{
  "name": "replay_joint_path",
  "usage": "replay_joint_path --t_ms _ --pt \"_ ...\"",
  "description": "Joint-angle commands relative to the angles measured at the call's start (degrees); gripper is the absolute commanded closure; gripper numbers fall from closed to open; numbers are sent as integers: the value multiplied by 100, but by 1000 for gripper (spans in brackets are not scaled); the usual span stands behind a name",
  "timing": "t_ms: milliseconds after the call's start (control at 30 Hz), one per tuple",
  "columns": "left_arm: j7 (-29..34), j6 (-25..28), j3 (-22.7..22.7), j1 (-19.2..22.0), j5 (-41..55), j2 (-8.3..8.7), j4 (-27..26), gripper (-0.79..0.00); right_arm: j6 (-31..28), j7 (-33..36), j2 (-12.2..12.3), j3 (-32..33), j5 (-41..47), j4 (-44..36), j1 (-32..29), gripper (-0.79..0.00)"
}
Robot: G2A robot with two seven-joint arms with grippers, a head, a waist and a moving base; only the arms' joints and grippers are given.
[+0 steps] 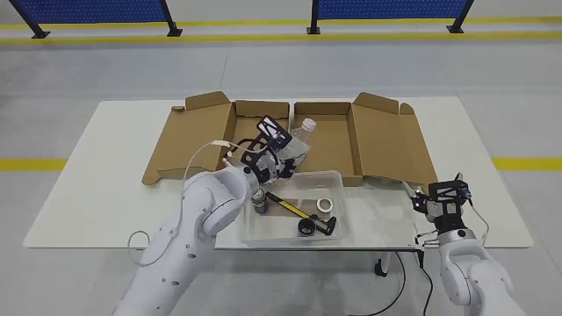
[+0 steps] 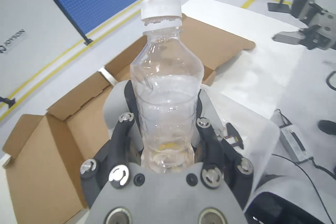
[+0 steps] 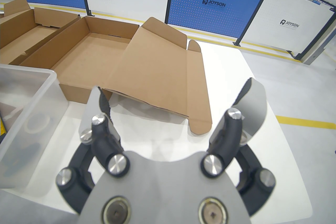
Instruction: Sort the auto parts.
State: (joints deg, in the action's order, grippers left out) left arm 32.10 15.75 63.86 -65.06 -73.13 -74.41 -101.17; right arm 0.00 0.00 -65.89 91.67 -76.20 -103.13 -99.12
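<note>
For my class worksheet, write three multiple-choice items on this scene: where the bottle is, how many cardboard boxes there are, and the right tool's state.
1. Where is the clear bottle? A) held in the left tool B) on the floor C) on a shelf
2. How many open cardboard boxes lie on the table? A) one B) two C) four
3. The right tool is: A) shut on a cap B) open and empty C) shut on a cable
Answers: 1 A, the tool clasps the bottle's body; 2 B, two sit side by side; 3 B, it gapes, empty.
</note>
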Motion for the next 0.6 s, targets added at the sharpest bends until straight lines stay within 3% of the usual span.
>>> replay_joint_path --t_ms 0,233,433,567 --pt "-273 -301 -33 -26 -139 -19 94 0 0 0 0 0 0 0 0 -785" --pt "-769 -882 -72 85 -204 -81 744 0 0 0 0 0 0 0 0 -785" --pt "-878 -1039 -58 261 -254 -112 1263 0 0 0 0 0 0 0 0 -785" --pt "-869 -1004 -57 288 -233 -114 1316 0 0 0 0 0 0 0 0 -785"
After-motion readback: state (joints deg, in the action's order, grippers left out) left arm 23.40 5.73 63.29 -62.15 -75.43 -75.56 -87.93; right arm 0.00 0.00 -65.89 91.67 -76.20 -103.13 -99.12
